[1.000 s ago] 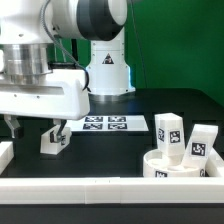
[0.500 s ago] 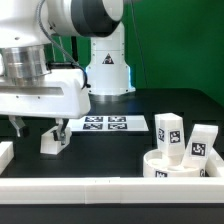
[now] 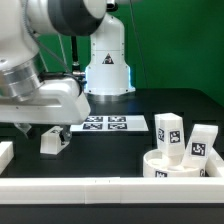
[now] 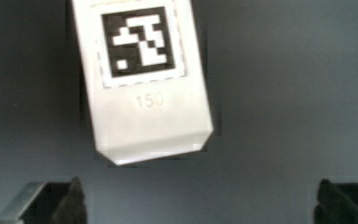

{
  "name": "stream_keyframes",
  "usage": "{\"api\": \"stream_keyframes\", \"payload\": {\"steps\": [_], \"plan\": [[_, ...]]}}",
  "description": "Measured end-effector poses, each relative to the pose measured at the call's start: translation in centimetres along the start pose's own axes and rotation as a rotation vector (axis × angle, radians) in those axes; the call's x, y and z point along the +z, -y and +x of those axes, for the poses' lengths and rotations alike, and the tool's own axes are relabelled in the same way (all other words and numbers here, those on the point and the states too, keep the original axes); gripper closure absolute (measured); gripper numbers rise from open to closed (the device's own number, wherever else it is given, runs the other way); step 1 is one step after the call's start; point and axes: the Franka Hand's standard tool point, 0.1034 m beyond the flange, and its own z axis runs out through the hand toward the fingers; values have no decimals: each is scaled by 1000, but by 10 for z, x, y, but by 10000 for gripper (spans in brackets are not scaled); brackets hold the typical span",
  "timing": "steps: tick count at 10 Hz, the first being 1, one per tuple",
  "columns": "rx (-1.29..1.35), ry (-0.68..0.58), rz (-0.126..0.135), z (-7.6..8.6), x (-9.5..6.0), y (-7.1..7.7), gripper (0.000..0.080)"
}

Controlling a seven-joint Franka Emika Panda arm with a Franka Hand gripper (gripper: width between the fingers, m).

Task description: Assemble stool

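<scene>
Gripper (image 3: 38, 131) open, jaws spread wide, holding nothing. Leg (image 3: 53, 142) lies flat on table (image 3: 100, 155) just below it, roughly 5 o'clock from the fingertips, not touching. Wrist view: leg (image 4: 147, 75) left of centre, ahead of the fingers (image 4: 51, 200), tag up. Seat (image 3: 180, 165) w/ two more legs well apart at 3 o'clock. Marker board (image 3: 110, 124) behind

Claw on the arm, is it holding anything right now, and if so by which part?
Nothing is held. The claw is open, its fingers wide apart, and the stool leg lies on the table beyond the fingertips, not between them.
</scene>
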Motion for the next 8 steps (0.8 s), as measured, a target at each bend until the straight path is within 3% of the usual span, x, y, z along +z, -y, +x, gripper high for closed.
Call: {"api": "stream_keyframes", "payload": {"steps": [1, 5, 8], "plan": [[-5, 96, 3, -8, 1, -2, 150], [-10, 342, 15, -10, 1, -7, 150], [15, 383, 9, -10, 7, -8, 150]]}}
